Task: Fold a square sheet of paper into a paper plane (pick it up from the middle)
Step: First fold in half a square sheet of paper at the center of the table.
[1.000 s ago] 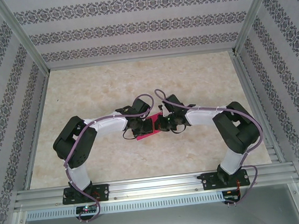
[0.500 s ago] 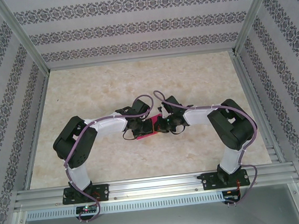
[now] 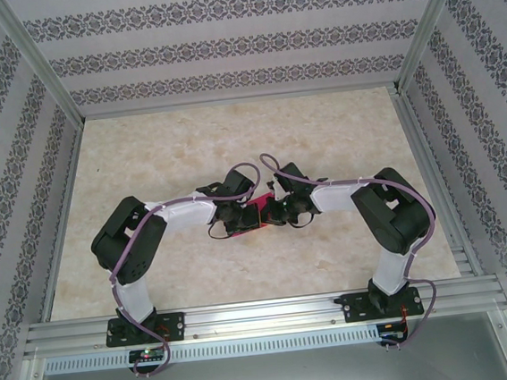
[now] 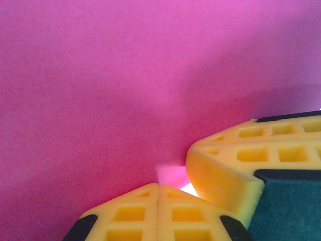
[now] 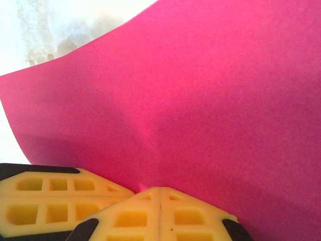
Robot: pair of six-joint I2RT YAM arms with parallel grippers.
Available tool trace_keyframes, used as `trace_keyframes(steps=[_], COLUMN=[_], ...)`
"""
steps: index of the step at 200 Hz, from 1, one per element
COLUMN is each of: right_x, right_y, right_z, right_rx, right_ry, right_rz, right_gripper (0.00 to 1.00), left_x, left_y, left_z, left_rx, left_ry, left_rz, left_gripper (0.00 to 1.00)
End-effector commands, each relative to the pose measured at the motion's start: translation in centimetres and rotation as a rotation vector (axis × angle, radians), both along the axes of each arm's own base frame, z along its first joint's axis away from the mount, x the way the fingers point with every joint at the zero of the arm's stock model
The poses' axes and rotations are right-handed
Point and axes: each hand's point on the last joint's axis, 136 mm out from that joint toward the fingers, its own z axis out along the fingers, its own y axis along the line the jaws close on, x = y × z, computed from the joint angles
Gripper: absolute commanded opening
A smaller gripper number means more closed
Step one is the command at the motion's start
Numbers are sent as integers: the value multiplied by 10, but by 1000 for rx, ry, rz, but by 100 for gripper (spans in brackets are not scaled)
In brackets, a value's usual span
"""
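Note:
The square sheet of paper (image 3: pixel 253 221) is magenta-pink and sits at the table's middle, bunched between my two grippers. My left gripper (image 3: pixel 242 216) and right gripper (image 3: pixel 270 213) meet tip to tip over it. In the left wrist view the left gripper (image 4: pixel 158 185) is shut at the sheet's (image 4: pixel 125 90) base, and the paper rises right in front of it. The right gripper's fingers (image 4: pixel 235 165) sit close beside. In the right wrist view the right gripper (image 5: pixel 159 189) is shut on the curved sheet (image 5: pixel 200 100), with the left gripper's fingers (image 5: pixel 50 196) beside it.
The marble-patterned table (image 3: pixel 186 143) is bounded by aluminium rails (image 3: pixel 257 315) at the near edge and by patterned walls (image 3: pixel 221 40) at the back and sides. Both arms bend inward from their bases toward the middle.
The right arm has drawn in to the left, bringing its gripper closer to the left one. Less of the pink paper shows between them now.

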Motion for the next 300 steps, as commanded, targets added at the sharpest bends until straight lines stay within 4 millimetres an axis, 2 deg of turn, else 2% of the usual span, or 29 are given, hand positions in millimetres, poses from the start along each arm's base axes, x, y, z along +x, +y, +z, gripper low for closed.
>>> trace_keyframes(steps=[1,19,38,77,106,134,187,212,239,276,300], right_x=[3,3,-1,-8,-6,0,16,26,38,41,33], right_y=[4,5,4,-2,-7,-23,-77,-100,-110,-91,-74], right_z=[11,19,18,-2,-13,-20,-26,-19,2,50,63], right_rx=[24,50,49,9,-19,-45,-95,-117,-96,9,46], right_ry=[-40,-54,-46,1,11,13,-2,-27,-86,-203,-231], right_rz=[10,13,16,8,-3,-36,-133,-176,-219,-193,-161], right_gripper=[1,2,2,2,2,2,1,1,1,2,3], left_x=[-4,-6,-6,-7,-9,-14,-21,-21,-20,-18,-17], left_y=[13,15,15,18,24,33,43,42,41,39,37], left_z=[-16,-18,-20,-22,-26,-32,-39,-39,-38,-36,-36], left_rx=[52,60,64,77,108,154,183,179,174,166,161], left_ry=[43,49,54,58,73,95,120,117,116,109,111], left_rz=[34,36,40,49,60,73,89,88,87,82,81], left_gripper=[1,1,1,0,0,0,0,0,0,0,0])
